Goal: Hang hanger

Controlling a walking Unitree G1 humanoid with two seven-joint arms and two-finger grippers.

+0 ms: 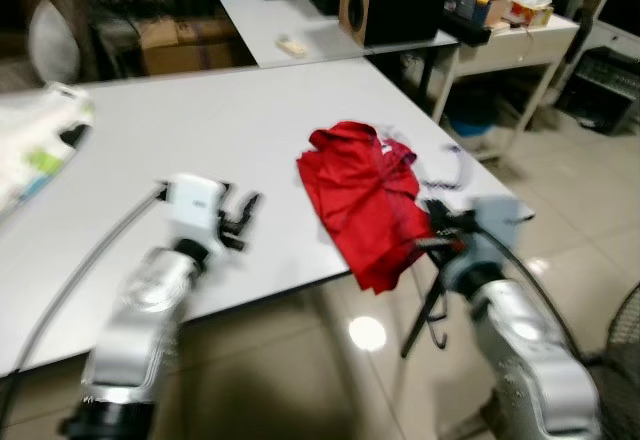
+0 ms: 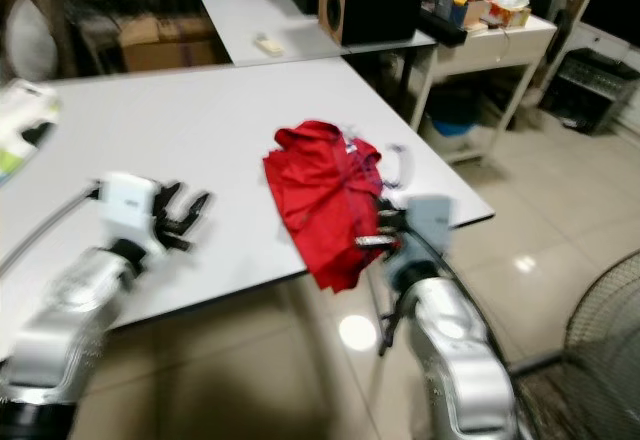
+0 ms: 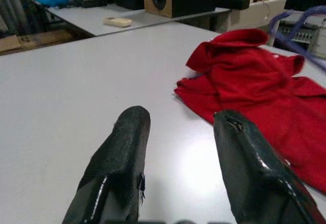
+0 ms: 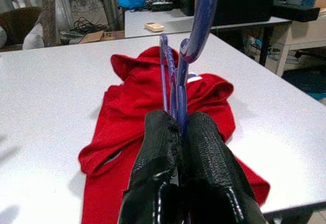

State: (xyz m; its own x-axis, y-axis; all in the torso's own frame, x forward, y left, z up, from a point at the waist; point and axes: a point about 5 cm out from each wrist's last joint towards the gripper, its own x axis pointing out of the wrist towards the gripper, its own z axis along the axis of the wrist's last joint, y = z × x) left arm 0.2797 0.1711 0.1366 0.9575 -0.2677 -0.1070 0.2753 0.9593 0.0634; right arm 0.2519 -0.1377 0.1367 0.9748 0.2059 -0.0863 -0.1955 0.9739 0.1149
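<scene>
- Purple plastic is what the right gripper has clenched between its two black fingers: the thin bars of the hanger, which rise straight out of the grip and curve up past the frame's edge.
- Just beyond those fingertips lies the single red garment, crumpled on the white table, one corner drooping over the near edge.
- Off to the side of it, the left gripper hovers low over bare tabletop with fingers spread and nothing between them.
- Farther out stand a second table with a speaker, and a small side desk.
- Risk, as I judge it: the bars are thin and pinched near one end, so the hanger could twist or slip in the grip as it lifts.
- Another risk: the garment lies loose near the hanger and may slide off the table edge if dragged.
- Count: one hanger, one garment, two grippers.
</scene>
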